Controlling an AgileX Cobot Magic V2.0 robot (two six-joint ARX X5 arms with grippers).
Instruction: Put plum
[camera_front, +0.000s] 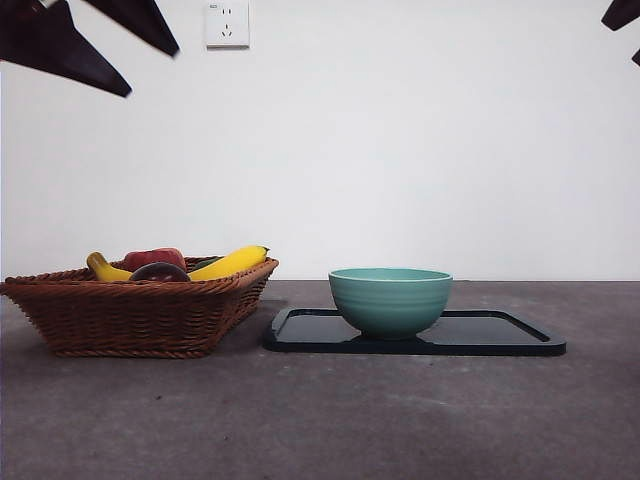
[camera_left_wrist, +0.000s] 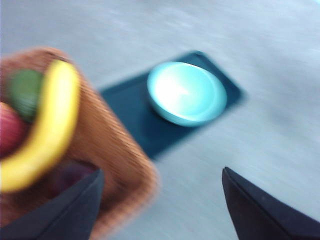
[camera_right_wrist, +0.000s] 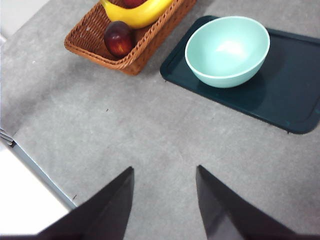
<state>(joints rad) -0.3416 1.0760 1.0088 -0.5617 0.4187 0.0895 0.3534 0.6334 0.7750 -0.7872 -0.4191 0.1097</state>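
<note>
The plum (camera_front: 158, 272) is dark maroon and lies in the wicker basket (camera_front: 130, 315) at the left, beside a yellow banana (camera_front: 232, 262) and a redder fruit (camera_front: 155, 257). The right wrist view shows the plum (camera_right_wrist: 118, 38) near the basket's corner. In the blurred left wrist view it is a dark shape (camera_left_wrist: 70, 175) under the banana (camera_left_wrist: 47, 125). My left gripper (camera_front: 154, 72) is open and empty, high above the basket; its jaws (camera_left_wrist: 162, 171) stand wide apart. My right gripper (camera_right_wrist: 165, 168) is open and empty over bare table, only a black tip (camera_front: 618, 18) at the top right.
A teal bowl (camera_front: 390, 300) stands empty on a dark tray (camera_front: 500, 340) right of the basket, also in the right wrist view (camera_right_wrist: 227, 50). A green fruit (camera_left_wrist: 25, 92) lies in the basket. A white edge (camera_right_wrist: 25, 195) borders the table.
</note>
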